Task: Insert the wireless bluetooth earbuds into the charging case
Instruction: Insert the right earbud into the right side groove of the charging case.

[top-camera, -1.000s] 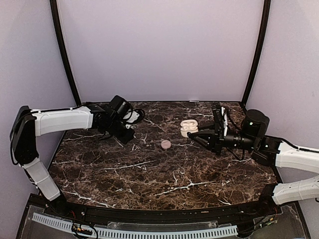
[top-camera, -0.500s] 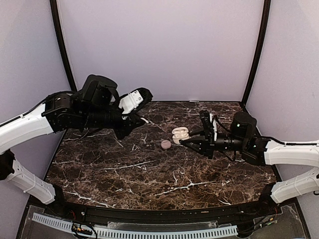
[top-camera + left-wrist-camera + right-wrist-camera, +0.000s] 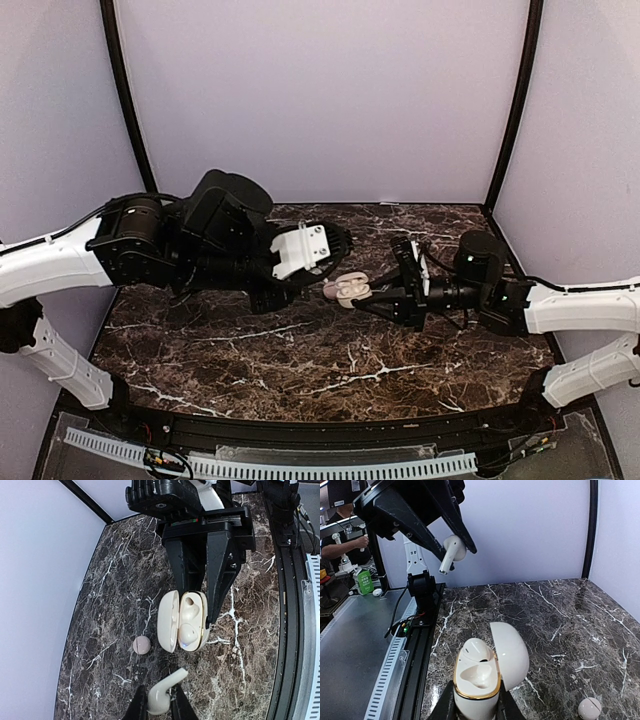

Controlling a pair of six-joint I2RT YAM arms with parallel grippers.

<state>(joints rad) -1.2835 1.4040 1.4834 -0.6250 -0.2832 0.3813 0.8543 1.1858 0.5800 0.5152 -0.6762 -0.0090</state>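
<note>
Underneath, a dark brown marble table (image 3: 300,370) veined in white, filling the floor of the scene. Above it, two black-and-white arms stretched toward each other, tips close together near the table's middle.

Between the tips of the right gripper (image 3: 475,706), clamped from both sides: a white charging case (image 3: 476,682) with a gold rim, standing upright, lid (image 3: 510,652) swung open to one side.

Inside the case, one white earbud (image 3: 188,634) seated in its socket. The second socket (image 3: 192,607) beside it empty.

Near the open case but apart from it, the left gripper (image 3: 156,707), pinching the other earbud (image 3: 162,694) by its bulb, stem pointing out toward the case.

On the marble just beside the case, a small round pinkish object (image 3: 142,644), lying loose, touched by neither gripper.
</note>
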